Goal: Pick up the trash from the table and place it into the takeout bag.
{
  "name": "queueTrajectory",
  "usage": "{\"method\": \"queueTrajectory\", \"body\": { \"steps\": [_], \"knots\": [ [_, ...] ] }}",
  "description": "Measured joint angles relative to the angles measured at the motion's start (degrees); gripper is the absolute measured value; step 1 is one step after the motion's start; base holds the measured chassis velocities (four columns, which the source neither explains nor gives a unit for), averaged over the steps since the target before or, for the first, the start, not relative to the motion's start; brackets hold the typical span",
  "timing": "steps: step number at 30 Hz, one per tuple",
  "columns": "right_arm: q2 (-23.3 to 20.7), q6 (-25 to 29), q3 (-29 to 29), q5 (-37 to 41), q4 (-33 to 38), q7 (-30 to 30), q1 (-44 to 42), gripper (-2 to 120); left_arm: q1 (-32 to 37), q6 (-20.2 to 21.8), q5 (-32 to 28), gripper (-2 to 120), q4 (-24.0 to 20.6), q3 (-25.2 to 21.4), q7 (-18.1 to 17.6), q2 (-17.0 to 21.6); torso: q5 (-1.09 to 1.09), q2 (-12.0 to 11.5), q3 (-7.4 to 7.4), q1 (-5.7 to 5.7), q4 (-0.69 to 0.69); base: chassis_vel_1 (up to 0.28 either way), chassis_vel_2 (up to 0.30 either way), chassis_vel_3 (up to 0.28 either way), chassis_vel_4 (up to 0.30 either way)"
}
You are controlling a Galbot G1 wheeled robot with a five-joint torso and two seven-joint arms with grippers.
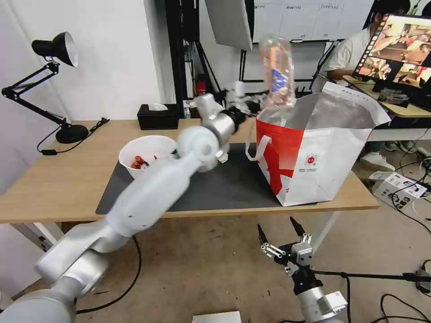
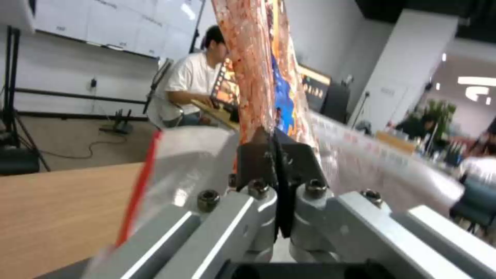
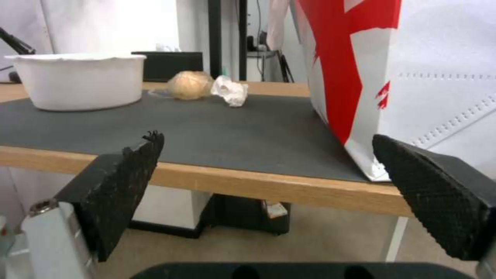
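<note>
Clear plastic tray (image 1: 277,74) with leftovers hangs tipped up over the open takeout bag (image 1: 314,152), pinched tight in the left gripper (image 1: 251,104). It is not dropped in yet. Left on the table (image 1: 54,179) are the white bowl (image 1: 146,154) with red scraps, the beige lump (image 3: 190,84) and the tissue (image 3: 230,90). Low and near, the right gripper (image 1: 278,233) waits, jaws wide apart.

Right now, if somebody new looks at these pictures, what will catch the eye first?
Most striking is the clear plastic tray with leftovers, held on end above the open takeout bag by the left gripper, its fingers clamped on the tray's edge. Next comes the white bowl with red scraps on the dark mat. The right gripper hangs open at the table's near edge.
</note>
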Motion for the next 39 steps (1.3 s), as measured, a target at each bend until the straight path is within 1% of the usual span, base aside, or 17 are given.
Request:
{"method": "queueTrajectory", "body": {
  "steps": [1, 2, 3, 7, 16, 17, 19, 20, 23, 24, 27, 28, 31, 32, 35, 36, 39],
  "knots": [
    [0.05, -0.01, -0.12, -0.08, 0.00, 0.00, -0.05, 100, -0.09, -0.02, 1.65, 0, 0.34, 0.90, 0.25, -0.44, 0.00, 0.00, 0.00, 0.00, 0.00, 0.000, 0.000, 0.000, 0.000],
    [0.07, -0.01, -0.15, -0.10, 0.00, 0.00, -0.06, 100, -0.10, -0.02, 1.92, 0, 0.39, 1.05, 0.31, -0.51, 0.00, 0.00, 0.00, -0.01, 0.00, 0.000, 0.000, 0.000, 0.000],
    [0.08, -0.03, -0.31, -0.15, -0.05, 0.00, -0.11, 100, -0.11, -0.02, 4.69, 0, 0.80, 3.09, 1.27, -1.17, -0.01, 0.00, 0.00, 0.00, 0.01, 0.000, 0.000, 0.000, 0.000],
    [-0.13, -0.06, -0.32, -0.08, -0.35, 0.00, 0.03, 100, 0.19, 0.10, 5.15, 0, 1.23, 4.20, 1.46, -1.80, -0.01, 0.00, -0.01, 0.00, 0.01, 0.000, 0.000, 0.000, 0.000],
    [-0.22, -0.10, -0.41, 0.03, -0.80, 0.01, 0.34, 100, 0.40, 0.18, 4.85, 0, 1.27, 4.93, 1.86, -1.88, -0.02, 0.00, -0.01, -0.01, 0.02, 0.000, 0.000, 0.000, 0.000],
    [-0.22, -0.10, -0.43, 0.03, -0.90, 0.01, 0.40, 100, 0.35, 0.19, 4.70, 2, 1.27, 4.95, 1.89, -1.96, -0.02, 0.00, 0.00, 0.00, 0.02, 0.000, 0.000, 0.000, 0.000],
    [-0.23, -0.14, -0.54, 0.04, -1.17, 0.02, 0.54, 100, 0.10, 0.19, 4.36, 14, 1.38, 4.97, 1.89, -2.09, -0.02, 0.00, -0.01, -0.01, 0.01, 0.000, 0.000, 0.000, 0.000],
    [-0.23, -0.14, -0.54, 0.04, -1.17, 0.02, 0.54, 100, 0.10, 0.19, 4.36, 14, 1.38, 4.97, 1.89, -2.09, -0.02, 0.00, -0.01, -0.01, 0.01, 0.000, 0.000, 0.000, 0.000],
    [-0.20, -0.28, -0.73, 0.05, -1.36, 0.04, 0.70, 100, -0.27, 0.20, 3.50, 27, 1.43, 4.96, 1.88, -2.02, -0.02, 0.00, -0.01, 0.00, 0.01, 0.000, 0.000, 0.000, 0.000],
    [-0.20, -0.28, -0.73, 0.05, -1.36, 0.04, 0.70, 100, -0.27, 0.20, 3.50, 27, 1.43, 4.96, 1.88, -2.02, -0.02, 0.00, -0.01, 0.00, 0.01, 0.000, 0.000, 0.000, 0.000],
    [-0.15, -0.53, -0.93, 0.06, -1.40, 0.05, 0.83, 100, -0.40, 0.20, 2.58, 43, 1.23, 4.57, 1.76, -1.75, -0.02, 0.00, -0.01, 0.00, 0.01, 0.000, 0.000, 0.000, 0.000],
    [-0.15, -0.53, -0.93, 0.06, -1.40, 0.05, 0.83, 100, -0.40, 0.20, 2.58, 43, 1.23, 4.57, 1.76, -1.75, -0.02, 0.00, -0.01, 0.00, 0.01, 0.000, 0.000, 0.000, 0.000],
    [-0.15, -1.16, -1.16, 0.06, -0.98, 0.06, 0.84, 100, 0.02, 0.18, 1.61, 57, -0.63, 3.28, 1.45, -0.53, -0.02, 0.00, -0.01, 0.00, 0.00, 0.000, 0.000, 0.000, 0.000],
    [-0.15, -1.16, -1.16, 0.06, -0.98, 0.06, 0.84, 100, 0.02, 0.18, 1.61, 57, -0.63, 3.28, 1.45, -0.53, -0.02, 0.00, -0.01, 0.00, 0.00, 0.000, 0.000, 0.000, 0.000],
    [-0.38, -1.42, -1.28, 0.11, -0.38, 0.09, 0.86, 100, 1.53, -0.30, 1.50, 72, -3.81, 1.98, 1.29, 2.46, -0.02, 0.00, -0.01, -0.01, 0.01, 0.000, 0.000, 0.000, 0.000],
    [-0.38, -1.42, -1.28, 0.11, -0.38, 0.09, 0.86, 100, 1.53, -0.30, 1.50, 72, -3.81, 1.98, 1.29, 2.46, -0.02, 0.00, -0.01, -0.01, 0.01, 0.000, 0.000, 0.000, 0.000],
    [-0.86, -1.43, -1.30, 0.39, -0.05, 0.17, 0.88, 100, 3.64, -1.47, 2.49, 86, -6.41, 0.33, 1.40, 5.80, -0.04, 0.00, -0.01, -0.01, 0.02, 0.000, 0.000, 0.000, 0.000]
  ]
}}
